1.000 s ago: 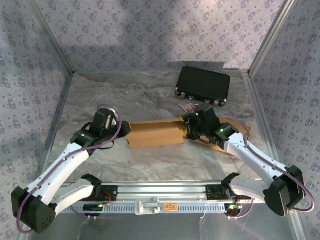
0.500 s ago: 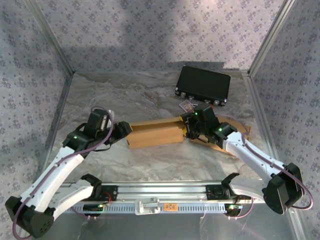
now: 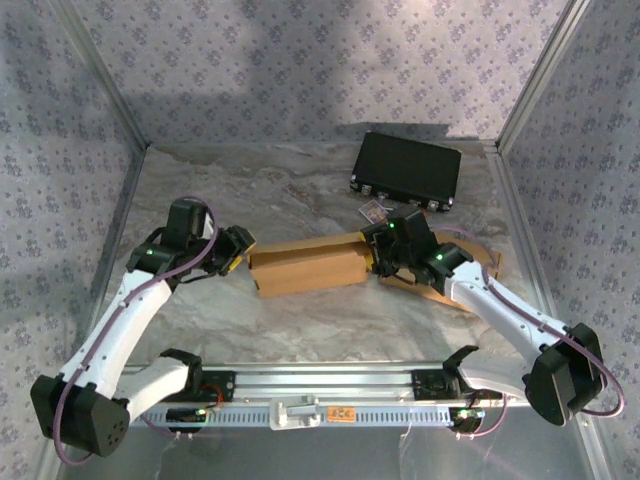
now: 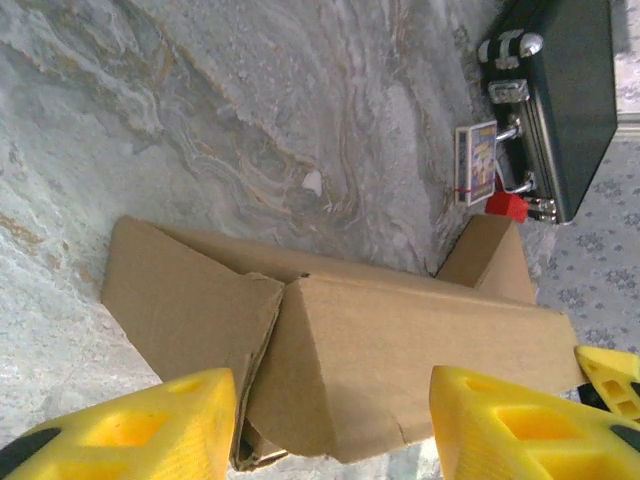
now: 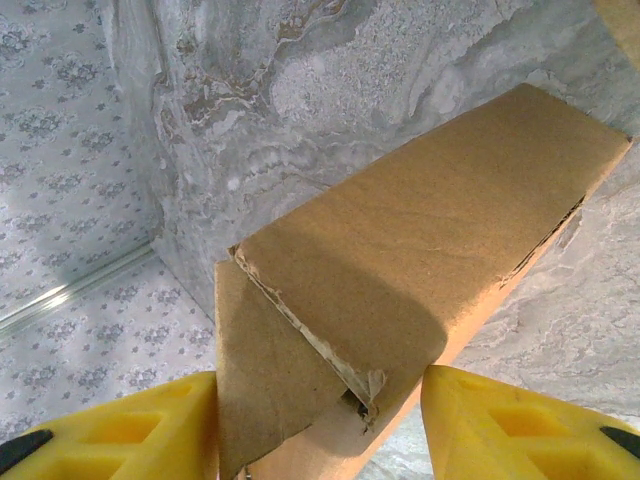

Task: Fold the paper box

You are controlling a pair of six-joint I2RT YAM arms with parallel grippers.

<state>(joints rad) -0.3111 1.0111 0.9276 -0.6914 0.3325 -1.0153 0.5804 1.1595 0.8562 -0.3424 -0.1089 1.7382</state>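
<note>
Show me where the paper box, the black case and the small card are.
paper box [image 3: 310,264]: top external view, upper face.
black case [image 3: 408,168]: top external view, middle of its lid.
small card [image 4: 477,160]: left wrist view, printed face.

Paper box [image 3: 308,268]: plain brown cardboard.
Table [image 3: 300,200]: grey, marbled veining.
Case [image 3: 407,170]: black, with silver latches [image 4: 510,45].
Walls [image 3: 300,60]: pale lilac, small floral repeat.
Arms [image 3: 120,320]: white and black, with purple cable [image 3: 612,385].
Gripper fingers [image 4: 150,425]: bright yellow.
</note>
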